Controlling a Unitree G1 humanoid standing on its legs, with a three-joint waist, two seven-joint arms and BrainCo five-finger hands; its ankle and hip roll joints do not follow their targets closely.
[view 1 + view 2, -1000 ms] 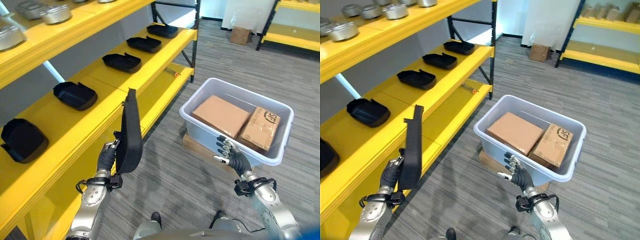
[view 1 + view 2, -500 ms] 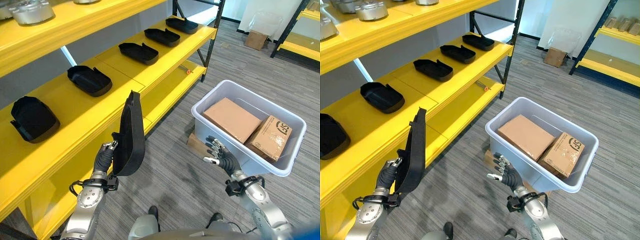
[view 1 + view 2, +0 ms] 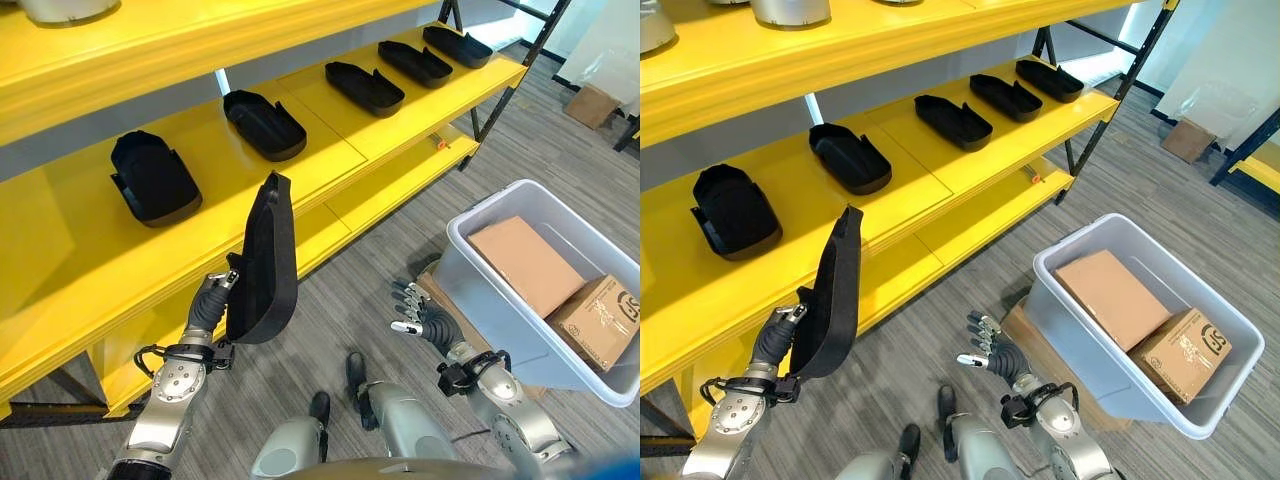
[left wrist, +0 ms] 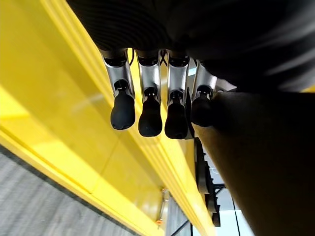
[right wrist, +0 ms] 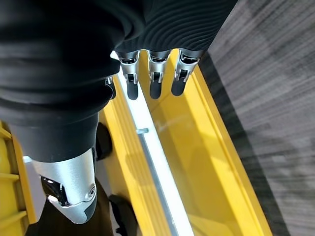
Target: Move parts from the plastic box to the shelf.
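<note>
A black part (image 3: 265, 262) is held upright in the left hand (image 3: 205, 312) at the lower left of the left eye view, its long axis standing nearly vertical in front of the yellow shelf (image 3: 330, 150). The fingers (image 4: 150, 114) are curled against the part, which is seen as a dark mass at the right of the left wrist view; the grip is taken at the part's side edge, near mid-length (the upper end rises free above the hand).

Five further black parts are laid in a row on the middle shelf board, running from the left of the frame toward the upper right: the first (image 3: 152, 178), the second (image 3: 264, 124), the third (image 3: 364, 87), the fourth (image 3: 414, 62) and the fifth (image 3: 456, 46). They are spaced apart and do not touch one another.

The plastic box (image 3: 478, 300) is seen at the right edge of the frame, set on a brown cardboard box on the grey carpeted floor. Two cardboard cartons are contained in it: a plain one (image 3: 524, 264) and a printed one (image 3: 601, 321), lying side by side.

The right hand (image 3: 424, 319) is held at lower centre, between the shelf and the box, touching neither. Its fingers are spread and relaxed, and nothing is held in it.
</note>
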